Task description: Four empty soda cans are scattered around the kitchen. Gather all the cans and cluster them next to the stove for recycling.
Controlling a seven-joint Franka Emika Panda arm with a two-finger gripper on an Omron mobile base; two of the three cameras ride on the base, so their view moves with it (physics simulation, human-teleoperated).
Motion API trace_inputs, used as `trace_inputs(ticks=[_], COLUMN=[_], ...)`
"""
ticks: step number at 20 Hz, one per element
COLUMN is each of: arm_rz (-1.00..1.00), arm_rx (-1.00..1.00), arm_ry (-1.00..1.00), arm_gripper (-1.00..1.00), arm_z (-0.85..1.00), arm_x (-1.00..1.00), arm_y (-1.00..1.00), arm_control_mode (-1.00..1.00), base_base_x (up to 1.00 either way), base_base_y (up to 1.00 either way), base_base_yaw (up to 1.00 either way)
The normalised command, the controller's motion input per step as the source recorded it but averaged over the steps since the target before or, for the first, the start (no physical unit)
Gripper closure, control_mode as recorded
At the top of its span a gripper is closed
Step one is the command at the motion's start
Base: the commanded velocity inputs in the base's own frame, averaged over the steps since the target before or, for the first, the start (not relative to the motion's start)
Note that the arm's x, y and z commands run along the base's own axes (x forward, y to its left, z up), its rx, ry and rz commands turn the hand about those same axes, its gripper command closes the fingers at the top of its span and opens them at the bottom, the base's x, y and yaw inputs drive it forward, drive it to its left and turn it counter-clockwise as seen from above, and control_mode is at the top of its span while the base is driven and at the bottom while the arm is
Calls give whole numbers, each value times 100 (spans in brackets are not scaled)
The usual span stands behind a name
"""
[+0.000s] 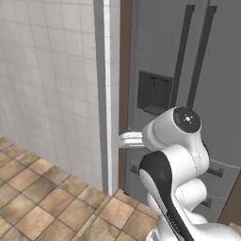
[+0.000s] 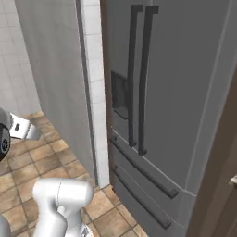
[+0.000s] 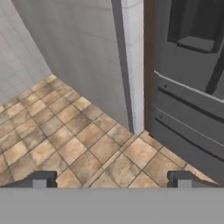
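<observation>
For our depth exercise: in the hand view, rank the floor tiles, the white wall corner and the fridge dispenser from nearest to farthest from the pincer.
1. Floor tiles, just ahead.
2. Wall corner, centre.
3. Dispenser, upper right.
Pincer sits open.

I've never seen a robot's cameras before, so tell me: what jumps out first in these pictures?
A tall grey refrigerator with two long dark handles and a dispenser recess dominates the right side. Left of it stands a white tiled wall over a brown tile floor. In the hand view the gripper hangs open above that floor.
</observation>
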Motion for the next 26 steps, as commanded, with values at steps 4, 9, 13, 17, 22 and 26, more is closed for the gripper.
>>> trace_inputs(ticks=[4, 9, 13, 17, 22, 26], arm_rz=[0, 0, 0, 0, 0, 0], arm_rx=[0, 0, 0, 0, 0, 0], arm_ry=[0, 0, 0, 0, 0, 0], arm_gripper=[-100, -100, -100, -100, -100, -100], arm_z=[0, 0, 0, 0, 0, 0], arm_x=[0, 0, 0, 0, 0, 0], arm_y=[0, 0, 0, 0, 0, 0], arm_control_mode=[100, 100, 100, 100, 100, 100], base_base_x=[16, 10, 37, 57, 68, 91], base_base_y=[29, 21, 26, 20, 0, 0], base_base_yaw=[45, 47, 42, 39, 41, 32])
